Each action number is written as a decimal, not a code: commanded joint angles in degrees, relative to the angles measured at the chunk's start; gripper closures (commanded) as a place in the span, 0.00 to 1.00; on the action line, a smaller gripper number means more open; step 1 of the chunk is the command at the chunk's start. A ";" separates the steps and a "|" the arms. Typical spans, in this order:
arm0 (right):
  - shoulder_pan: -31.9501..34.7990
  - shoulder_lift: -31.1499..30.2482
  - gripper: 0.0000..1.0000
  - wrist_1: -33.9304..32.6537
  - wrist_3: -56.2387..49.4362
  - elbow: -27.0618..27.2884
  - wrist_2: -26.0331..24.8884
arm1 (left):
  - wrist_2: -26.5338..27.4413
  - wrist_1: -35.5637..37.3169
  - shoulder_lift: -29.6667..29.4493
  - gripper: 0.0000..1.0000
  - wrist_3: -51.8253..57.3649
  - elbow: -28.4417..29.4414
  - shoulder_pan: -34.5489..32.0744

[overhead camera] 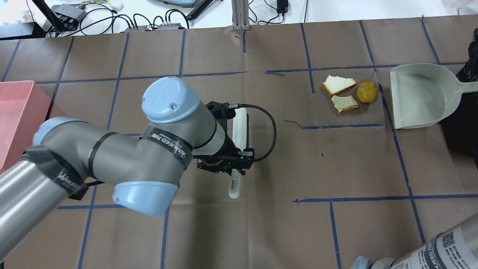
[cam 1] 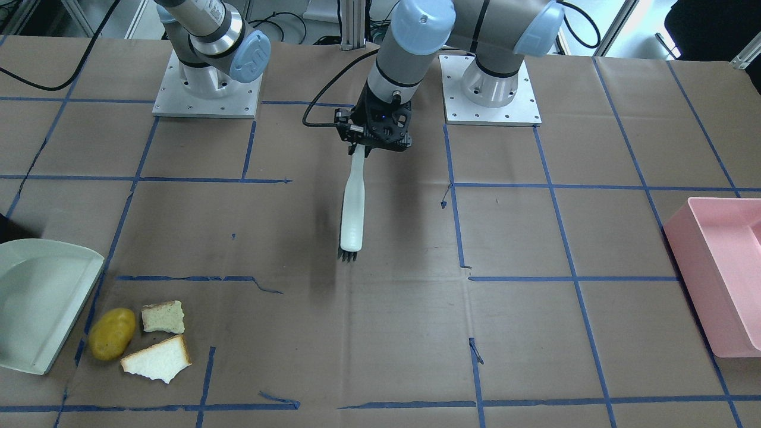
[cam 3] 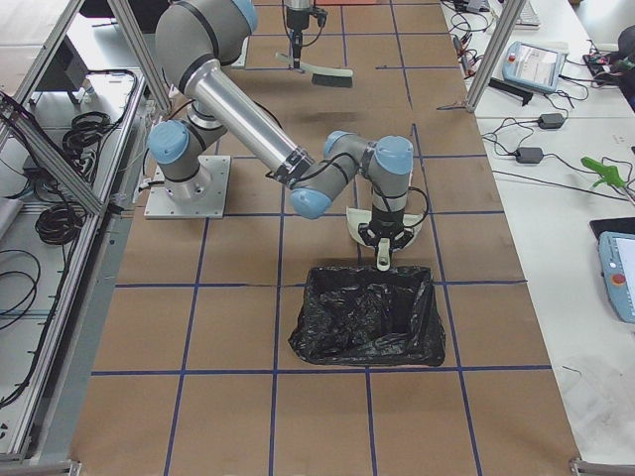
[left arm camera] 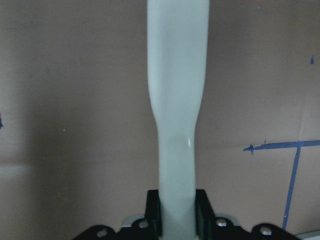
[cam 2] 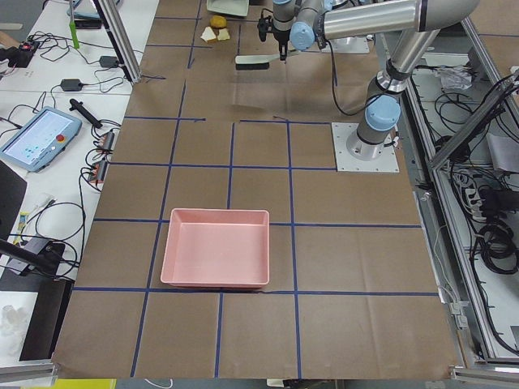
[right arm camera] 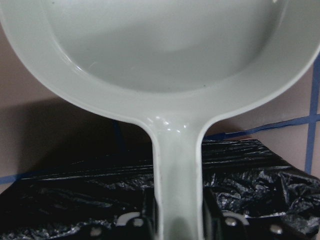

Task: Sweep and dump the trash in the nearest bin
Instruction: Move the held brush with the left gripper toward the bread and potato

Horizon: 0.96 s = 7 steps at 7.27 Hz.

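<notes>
**Nearly lined up: scraps at the dustpan's mouth, brush well apart**

Low in the left of the front-facing view lie the three scraps, none swept yet: the potato (cam 1: 112, 333), the small bread chunk (cam 1: 162, 317) and the bread wedge (cam 1: 157, 359), close together. The potato sits just beside the open edge of the dustpan (cam 1: 41, 303); the two breads lie behind it.

The right gripper (right arm camera: 177, 215) is pinching the dustpan by its handle, with the black-bagged bin (cam 3: 367, 315) right beneath that handle. That looks like the nearest bin. The pink tray (cam 1: 722, 267) is at the far right edge.

The left gripper (left arm camera: 176, 207) is clamped on the handle of the brush (cam 1: 352, 208), near the middle of the frame and well apart from the scraps. Its shadow suggests it hangs above the table.

Risks, as I judge them:
- The round potato may roll off sideways past the pan if the stroke comes in at an angle.
- The flat wedge may jam against the pan's lip or slip under it if that lip is not flat on the table.
- A hard stroke could push the pan back.
</notes>
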 commanded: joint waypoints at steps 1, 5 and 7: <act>0.00 1.09 1.00 -3.37 -0.81 -0.45 1.36 | 1.36 1.37 -11.74 1.00 -4.75 12.29 -4.65; 0.44 3.82 1.00 -3.48 -6.87 -1.77 2.77 | 11.56 1.54 -28.11 1.00 -7.99 31.22 -13.36; 0.79 3.82 1.00 -2.86 -6.97 -1.86 2.95 | 15.58 -1.16 -33.92 1.00 -8.81 39.48 -14.85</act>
